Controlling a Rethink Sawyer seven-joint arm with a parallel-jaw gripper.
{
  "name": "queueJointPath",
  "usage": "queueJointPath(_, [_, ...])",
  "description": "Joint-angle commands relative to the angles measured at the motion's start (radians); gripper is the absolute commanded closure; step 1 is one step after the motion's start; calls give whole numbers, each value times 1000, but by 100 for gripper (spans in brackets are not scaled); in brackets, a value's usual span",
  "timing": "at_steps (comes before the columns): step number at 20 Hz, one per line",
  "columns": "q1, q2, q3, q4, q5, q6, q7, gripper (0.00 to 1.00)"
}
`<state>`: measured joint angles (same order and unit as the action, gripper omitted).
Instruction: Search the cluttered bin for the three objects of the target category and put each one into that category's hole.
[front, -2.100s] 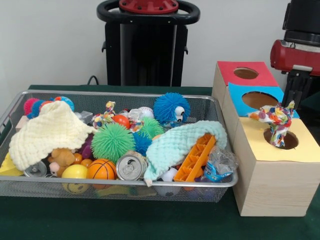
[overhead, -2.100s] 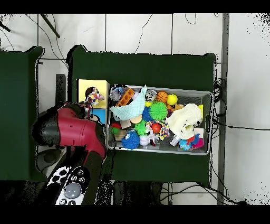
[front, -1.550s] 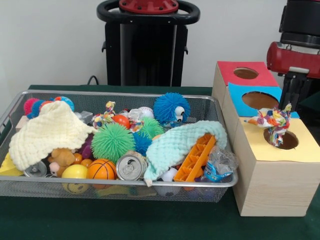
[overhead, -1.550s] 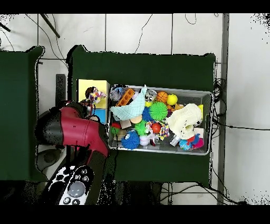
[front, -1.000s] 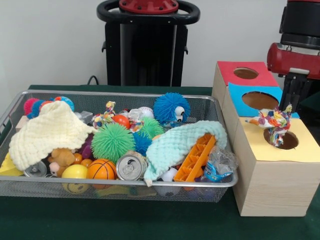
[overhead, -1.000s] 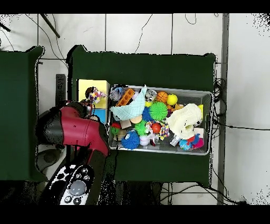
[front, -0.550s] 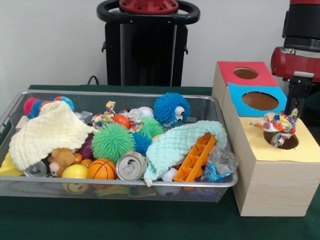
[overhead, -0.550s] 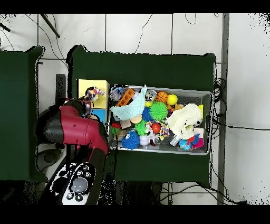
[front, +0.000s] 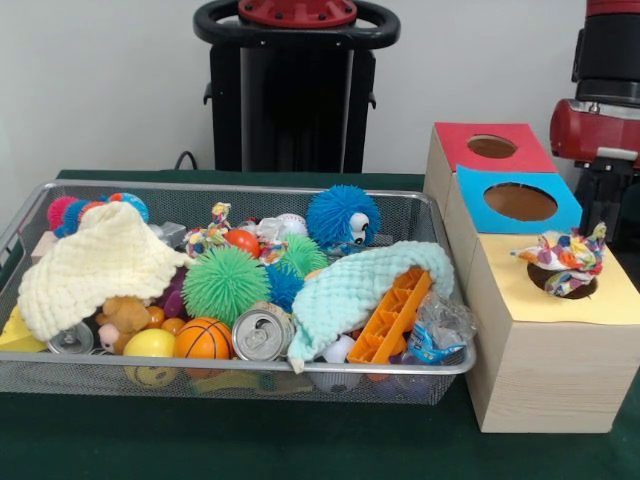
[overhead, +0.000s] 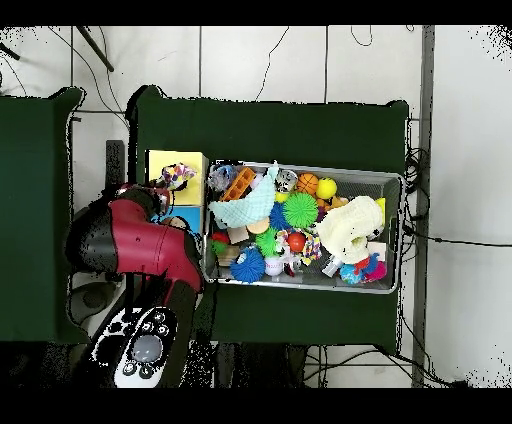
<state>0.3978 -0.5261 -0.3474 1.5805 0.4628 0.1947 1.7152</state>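
On the green counter (front: 300, 440), the cluttered bin (front: 60, 372) takes up the left and middle of the front view, heaped with balls, cans and two plain knitted cloths. At about 12 o'clock in it, against the far wall, a small speckled rope toy (front: 212, 232) lies among the balls, so at least one target piece looks unpicked; a third piece I cannot find, it may be buried. To the right, at 3 o'clock from the bin, the yellow-topped box (front: 520, 290) carries a multicoloured cloth (front: 568, 258) draped over the hole (front: 572, 288), sagging in but with its folds above the rim. I judge this one still held over the hole, not yet delivered. The red arm stands behind the boxes; the claw itself is closed on the top of the cloth
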Motion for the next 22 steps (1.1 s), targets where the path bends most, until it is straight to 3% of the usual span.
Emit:
queueJointPath(1, [5, 62, 86, 15, 65, -61, 292, 100])
queueJointPath(15, [-78, 25, 191, 76, 46, -121, 257, 100])
queueJointPath(22, [-168, -6, 285, 135, 1, -152, 229, 100])
